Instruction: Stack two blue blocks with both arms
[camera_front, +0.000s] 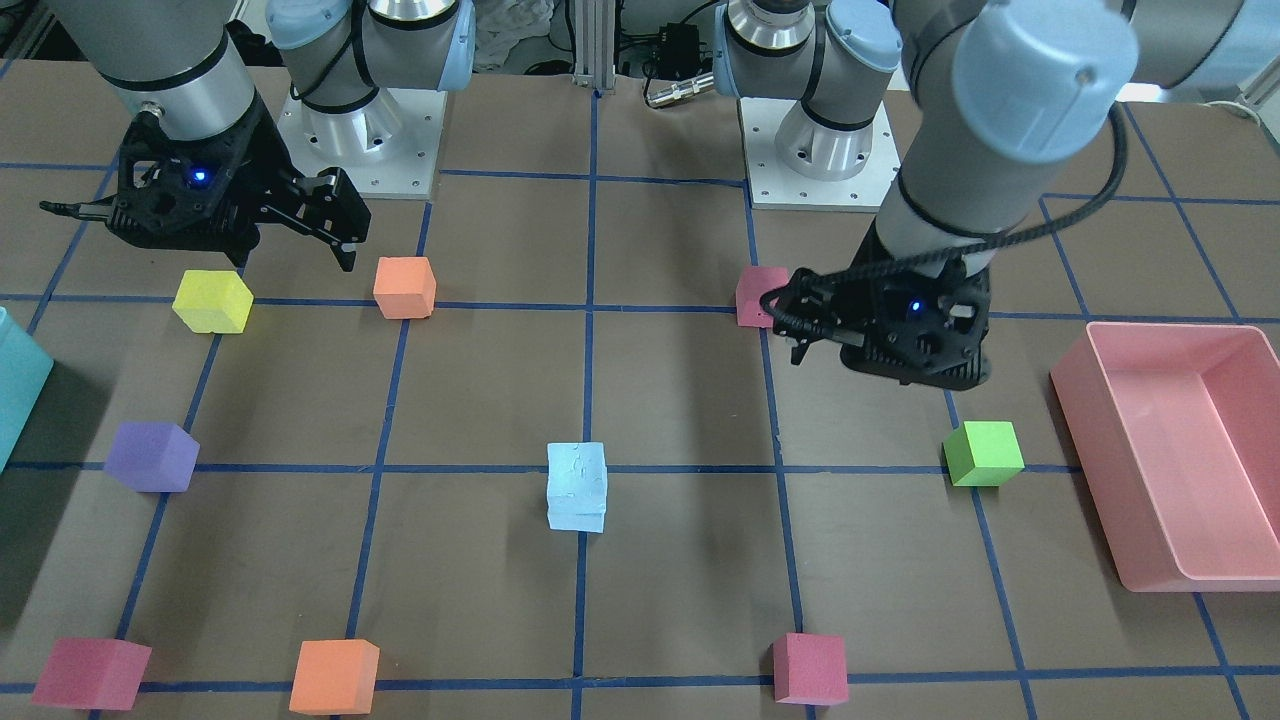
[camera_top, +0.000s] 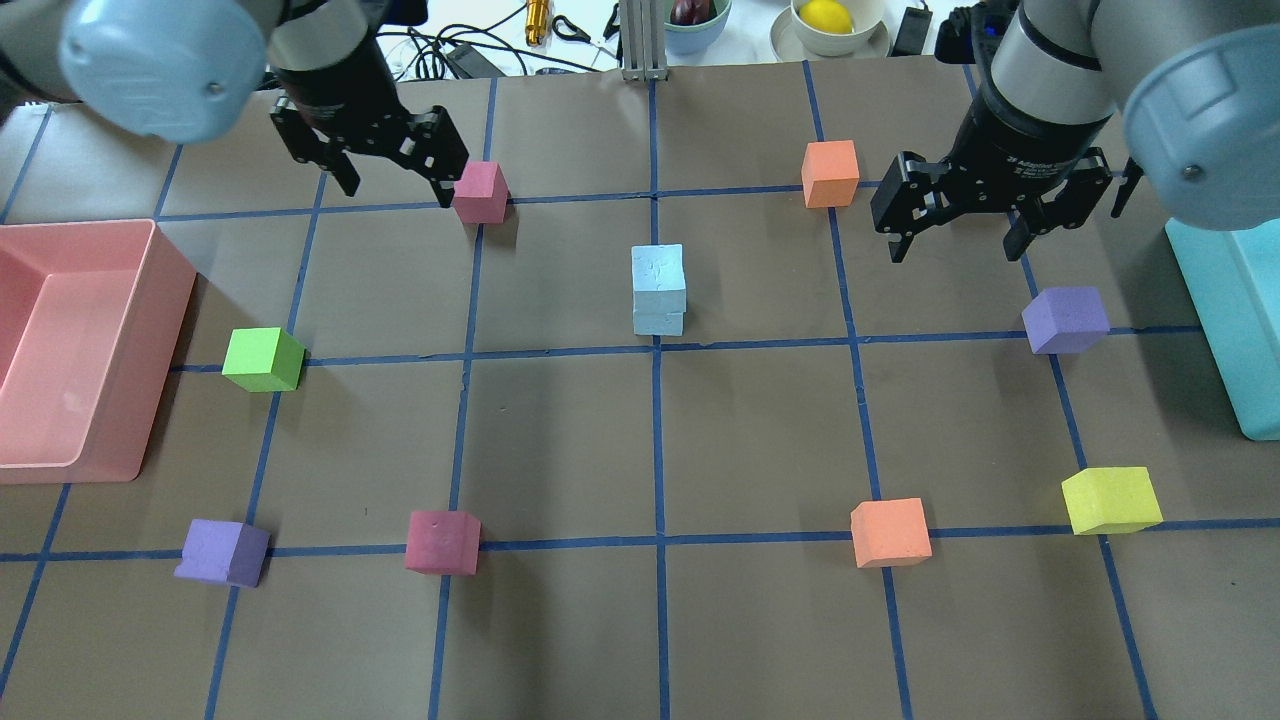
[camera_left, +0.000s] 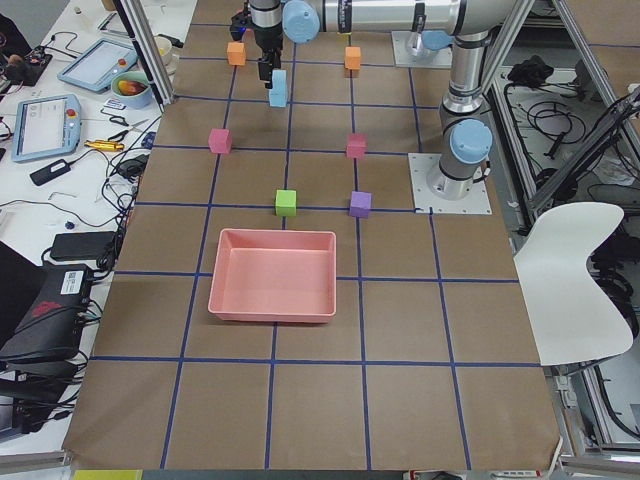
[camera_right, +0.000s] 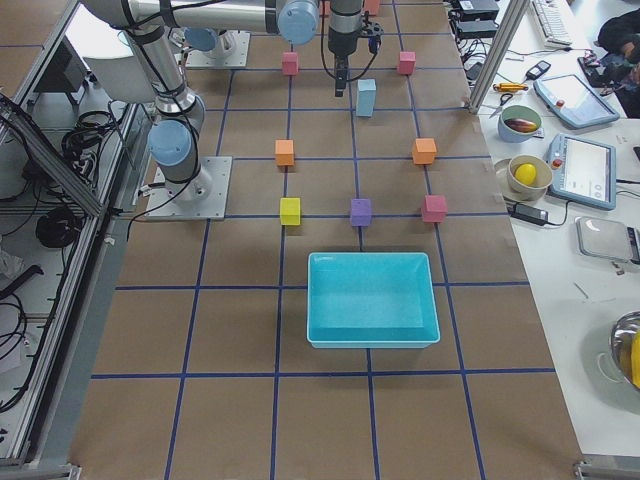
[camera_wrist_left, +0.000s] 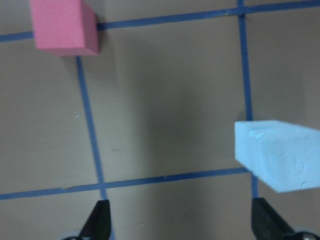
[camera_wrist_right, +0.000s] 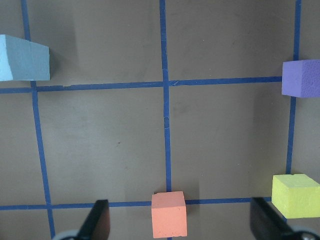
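The two pale blue blocks stand stacked on the table's middle, the upper one (camera_top: 658, 270) on the lower one (camera_top: 659, 320), edges slightly offset. The stack also shows in the front view (camera_front: 576, 473). My left gripper (camera_top: 397, 185) is open and empty, raised above the table beside a pink cube (camera_top: 480, 192), well apart from the stack. Its wrist view shows the stack (camera_wrist_left: 280, 152) at the right. My right gripper (camera_top: 952, 250) is open and empty, raised near an orange cube (camera_top: 830, 173). Its wrist view shows the stack (camera_wrist_right: 22, 59) at the upper left.
A pink bin (camera_top: 150, 300) sits at the left edge and a teal bin (camera_top: 1215, 300) at the right edge. Green (camera_top: 263, 359), purple (camera_top: 1066, 320), yellow (camera_top: 1110, 499), orange (camera_top: 890, 532) and pink (camera_top: 442, 541) cubes lie scattered around the stack.
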